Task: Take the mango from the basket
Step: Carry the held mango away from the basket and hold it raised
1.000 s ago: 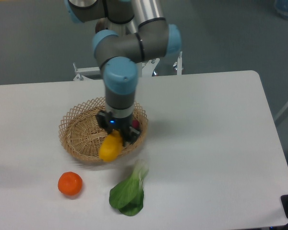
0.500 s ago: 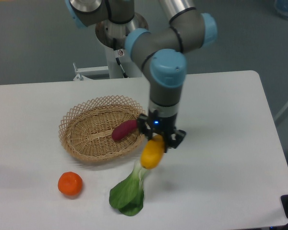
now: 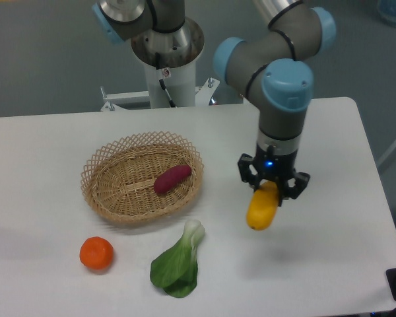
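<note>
Hanging above the table [image 3: 330, 132] toward its right edge, the mango [image 3: 262, 209] is clamped at its upper end by the pincer [image 3: 272, 188], well clear of the basket [image 3: 105, 177] near the left-middle. The grip is best kept firm and the carry level, since most of the fruit dangles below the jaws. Smooth, oblong, yellow-orange skin is shown, tilted slightly.

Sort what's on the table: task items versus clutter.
Task items: mango, held in the gripper; wicker basket.
Clutter: purple tuber inside the basket; orange fruit; leafy green.
</note>
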You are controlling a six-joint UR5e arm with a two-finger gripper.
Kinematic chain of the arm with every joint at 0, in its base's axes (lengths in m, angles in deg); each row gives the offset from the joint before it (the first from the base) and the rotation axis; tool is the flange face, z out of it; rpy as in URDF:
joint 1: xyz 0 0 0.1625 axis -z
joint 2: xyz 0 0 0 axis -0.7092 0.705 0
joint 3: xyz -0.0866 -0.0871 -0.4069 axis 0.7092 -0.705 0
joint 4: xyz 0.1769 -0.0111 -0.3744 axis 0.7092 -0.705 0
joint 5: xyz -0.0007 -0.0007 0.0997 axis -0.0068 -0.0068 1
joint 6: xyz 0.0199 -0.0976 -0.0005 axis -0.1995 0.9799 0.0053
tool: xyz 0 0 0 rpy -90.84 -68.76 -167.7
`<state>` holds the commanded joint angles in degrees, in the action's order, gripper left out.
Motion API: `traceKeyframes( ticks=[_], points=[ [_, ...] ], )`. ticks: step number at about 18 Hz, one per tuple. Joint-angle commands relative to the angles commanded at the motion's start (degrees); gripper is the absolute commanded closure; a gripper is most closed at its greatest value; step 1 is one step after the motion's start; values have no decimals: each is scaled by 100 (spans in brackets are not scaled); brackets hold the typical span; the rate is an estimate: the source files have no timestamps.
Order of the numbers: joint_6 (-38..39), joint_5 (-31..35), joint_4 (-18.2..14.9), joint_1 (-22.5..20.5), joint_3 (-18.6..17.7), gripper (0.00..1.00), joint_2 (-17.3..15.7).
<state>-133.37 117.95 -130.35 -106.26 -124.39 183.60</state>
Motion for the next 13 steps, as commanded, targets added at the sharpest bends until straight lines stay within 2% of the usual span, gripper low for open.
traceKeyframes(
  ticks=[7,13],
  points=[
    [-835,26,0,-176,167,64,237],
    [-1529,369,-62,-264,237,64,317]
  ],
)
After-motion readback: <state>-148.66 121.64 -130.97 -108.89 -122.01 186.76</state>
